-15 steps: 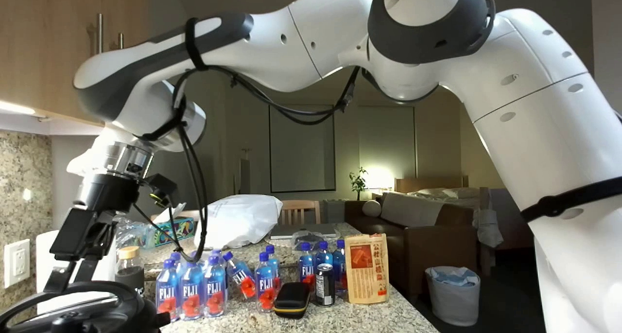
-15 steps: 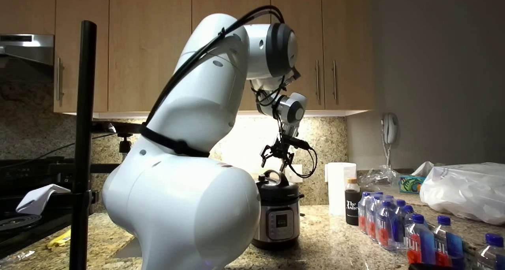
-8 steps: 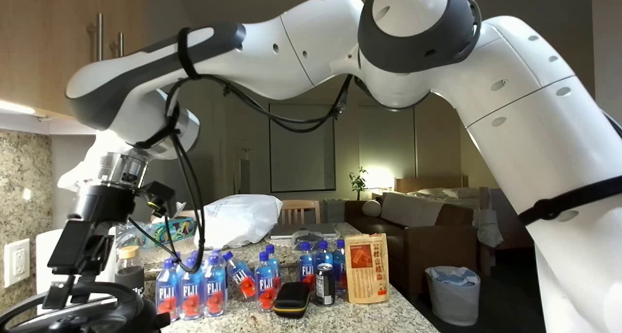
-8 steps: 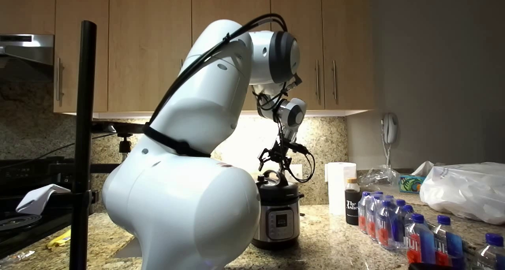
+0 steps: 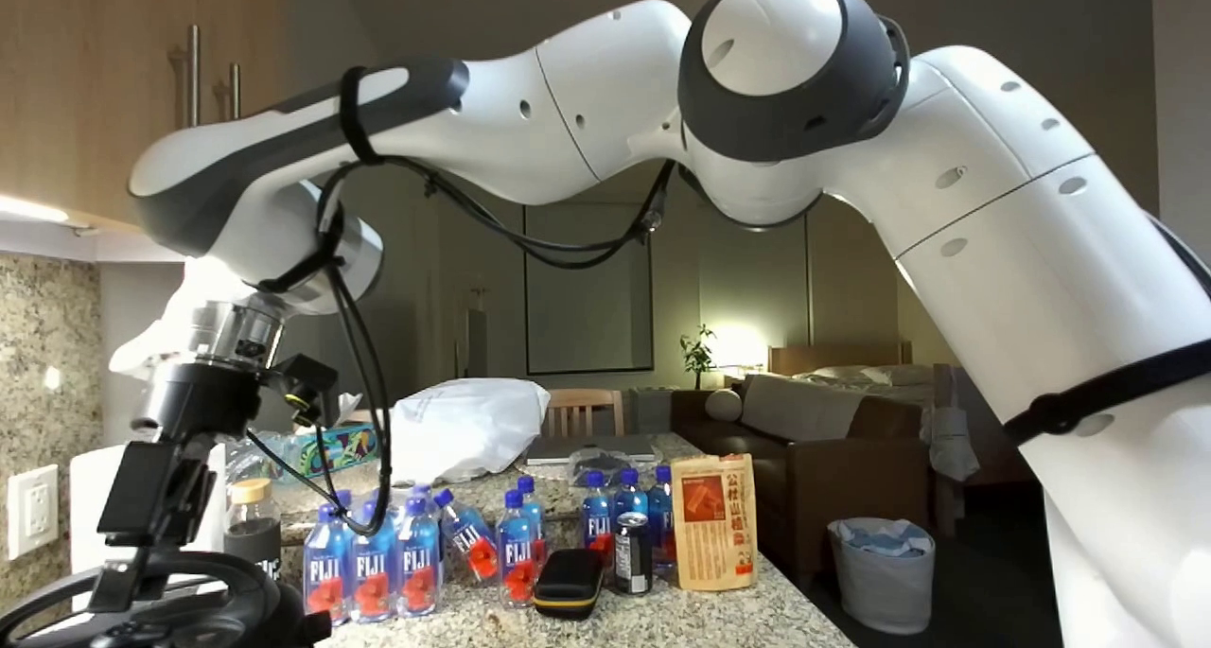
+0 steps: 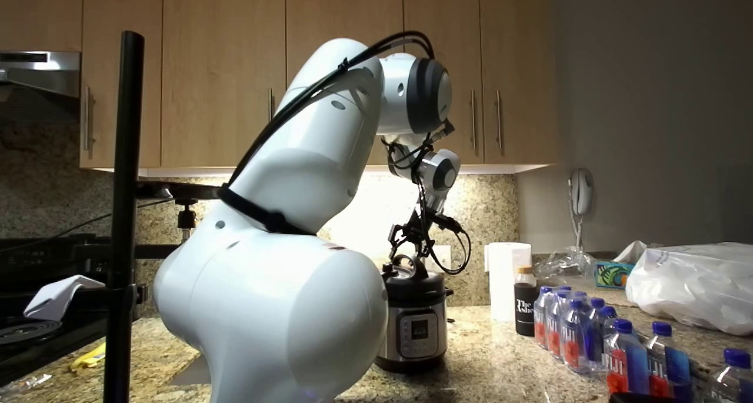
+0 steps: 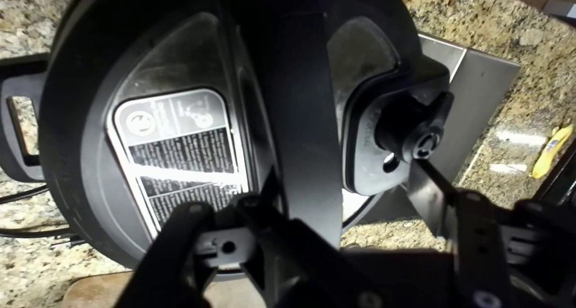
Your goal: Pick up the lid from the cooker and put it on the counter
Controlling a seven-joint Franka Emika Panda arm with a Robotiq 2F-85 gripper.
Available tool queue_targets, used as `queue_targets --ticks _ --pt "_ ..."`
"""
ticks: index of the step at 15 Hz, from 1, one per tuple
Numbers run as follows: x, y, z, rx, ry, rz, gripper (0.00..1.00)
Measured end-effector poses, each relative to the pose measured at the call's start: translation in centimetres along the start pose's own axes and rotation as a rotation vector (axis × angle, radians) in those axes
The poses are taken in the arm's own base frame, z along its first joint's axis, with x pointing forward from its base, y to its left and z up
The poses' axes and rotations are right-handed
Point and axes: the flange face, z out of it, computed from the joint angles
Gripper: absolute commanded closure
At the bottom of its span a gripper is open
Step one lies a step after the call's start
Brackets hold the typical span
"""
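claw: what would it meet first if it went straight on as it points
Probably the lid, perhaps its knob: in the wrist view one finger of the open claw points there, with the handle seen between both fingers. Depth is unclear.

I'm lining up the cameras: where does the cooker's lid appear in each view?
In an exterior view, the lid is lower left, partly cropped.
In an exterior view, the lid sits on the cooker, lower half, just right of centre.
Wrist view: the lid fills much of the left and centre.
Shared landmark: the lid's arched handle, in all three.
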Motion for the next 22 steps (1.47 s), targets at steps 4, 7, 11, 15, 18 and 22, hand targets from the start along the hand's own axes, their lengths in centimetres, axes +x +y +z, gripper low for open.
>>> queue_targets --ticks 4,7,11,15,18,22 --pt "-0.4 1.0 0.9 0.044 -0.022 0.013 0.87" --pt "-0.6 1.6 1.5 0.074 -0.033 0.02 0.99" --pt "-0.7 2.2 0.9 0.099 0.007 0.039 0.97" --pt "-0.5 2.0 0.2 0.142 0.064 0.053 0.97" --pt "0.3 1.5 -0.7 0.171 0.113 0.051 0.98" --pt "0.6 1.3 -1.6 0.217 0.181 0.051 0.98"
